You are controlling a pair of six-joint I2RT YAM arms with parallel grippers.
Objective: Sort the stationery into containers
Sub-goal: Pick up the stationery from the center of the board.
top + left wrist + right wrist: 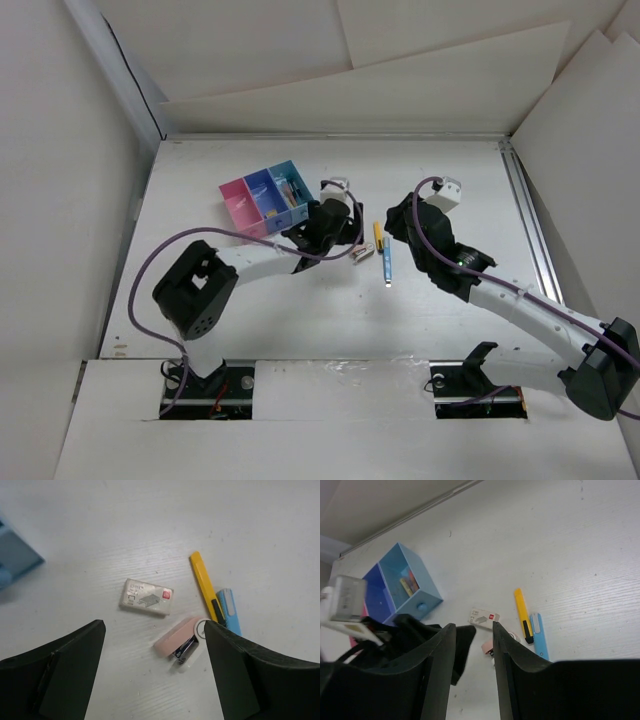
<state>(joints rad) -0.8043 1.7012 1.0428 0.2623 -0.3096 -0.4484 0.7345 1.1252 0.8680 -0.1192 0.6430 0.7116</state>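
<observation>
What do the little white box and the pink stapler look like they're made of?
The white box looks like printed cardboard, matte, with a staple drawing. The pink stapler seems smooth plastic, with shiny metal showing at its mouth.

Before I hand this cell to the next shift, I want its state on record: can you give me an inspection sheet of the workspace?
Surface: white table, lightly grained.
Job's things: three joined trays; the light blue tray holds small items. Loose on the table: staple box, pink stapler, yellow cutter, blue cutter.
Clutter: nothing seen.
Grippers: left gripper open wide over the pink stapler, empty; right gripper jaws parted, empty.
Cables: left purple cable loops off its arm; right purple cable runs along its arm.
Surroundings: white boards around the table; metal rails along the back and right side.
</observation>
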